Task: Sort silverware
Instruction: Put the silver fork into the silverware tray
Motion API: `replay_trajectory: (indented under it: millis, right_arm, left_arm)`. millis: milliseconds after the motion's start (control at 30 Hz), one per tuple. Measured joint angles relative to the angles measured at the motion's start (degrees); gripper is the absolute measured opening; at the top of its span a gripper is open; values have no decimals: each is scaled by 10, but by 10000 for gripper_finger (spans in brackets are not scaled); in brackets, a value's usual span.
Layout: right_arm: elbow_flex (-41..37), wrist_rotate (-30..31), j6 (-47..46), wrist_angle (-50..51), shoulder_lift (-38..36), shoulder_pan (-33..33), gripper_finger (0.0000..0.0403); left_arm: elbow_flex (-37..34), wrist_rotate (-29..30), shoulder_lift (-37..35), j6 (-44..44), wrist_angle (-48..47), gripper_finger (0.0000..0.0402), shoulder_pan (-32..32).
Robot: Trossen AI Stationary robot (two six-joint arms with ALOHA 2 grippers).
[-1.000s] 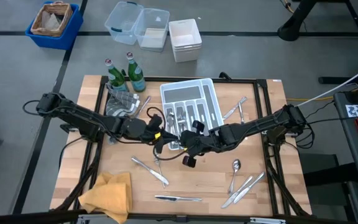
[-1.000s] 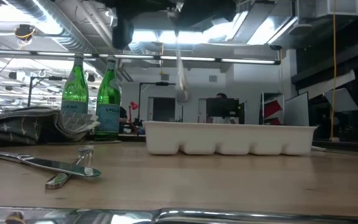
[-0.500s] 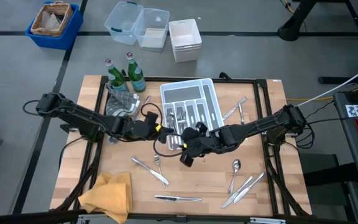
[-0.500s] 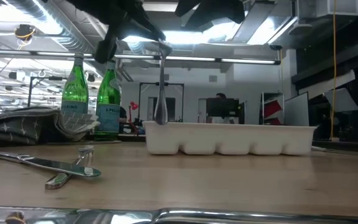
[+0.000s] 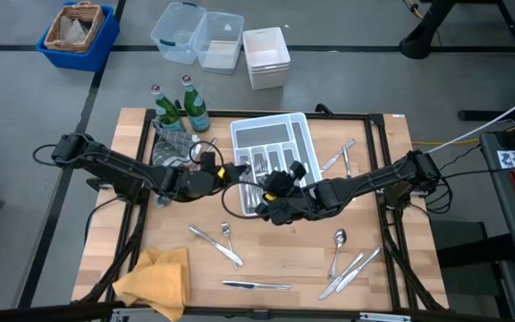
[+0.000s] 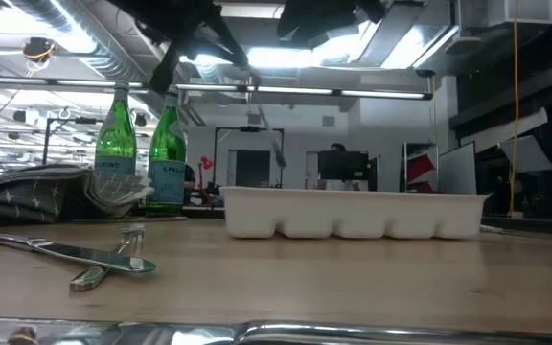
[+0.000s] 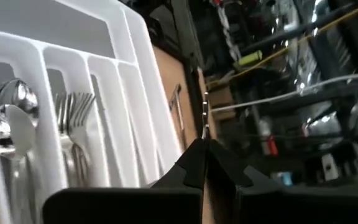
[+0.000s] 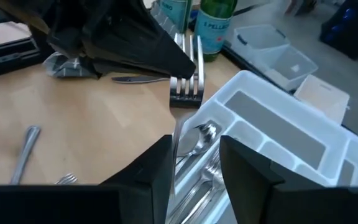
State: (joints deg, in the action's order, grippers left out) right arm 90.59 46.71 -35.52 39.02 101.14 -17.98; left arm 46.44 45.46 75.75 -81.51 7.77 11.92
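Observation:
My left gripper (image 5: 236, 175) is shut on a silver fork (image 8: 187, 74) by the middle of the left edge of the white compartment tray (image 5: 307, 143). The fork slants down from it in the low view (image 6: 274, 144). My right gripper (image 8: 194, 163) is open and faces the left one; the fork's handle (image 8: 174, 140) passes between its fingers, and I cannot tell whether it touches one. Spoons (image 7: 14, 118) and forks (image 7: 73, 118) lie in the tray's slots. Loose silverware rests on the table: a fork and knife (image 5: 217, 240), a knife (image 5: 256, 285), a spoon (image 5: 338, 241). My left gripper pinches the fork at its head end, by the base of the tines (image 8: 185, 93), between its two shut fingers. The fingers come roughly level from the table's left and lie across the fork. The tines stand above the fingertips (image 7: 205, 118). The handle hangs slanting below, clear of the table.
Two green bottles (image 5: 181, 107) and a grey cloth bundle (image 5: 175, 148) stand at the far left. A yellow cloth (image 5: 155, 279) lies at the near left corner. More silverware lies right of the tray (image 5: 338, 156) and near the right front (image 5: 351, 271).
My left gripper has rolled its wrist and swung its tip toward the tray. The fork hung straight down half a second ago and now slants. My right gripper has turned, its fingers swinging from the near side up toward the fork and tray.

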Motion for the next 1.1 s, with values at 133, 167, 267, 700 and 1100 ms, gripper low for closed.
replay_trajectory:
  millis: [133, 167, 267, 700, 1100]
  right_arm:
    - [0, 15, 21, 0, 0, 0, 134]
    - [0, 19, 28, -1, 0, 0, 134]
    - [0, 32, 41, -4, 0, 0, 134]
    - [0, 61, 213, -108, 1, 0, 134]
    - [0, 72, 245, -123, 1, 31, 134]
  left_arm:
    - [0, 1, 0, -22, 38, 0, 0]
    - [0, 1, 0, -29, 47, 0, -1]
    - [0, 1, 0, -62, 74, 0, -4]
    - [0, -2, 0, -70, 144, 0, -6]
    - [0, -9, 0, -54, 186, 0, 1]
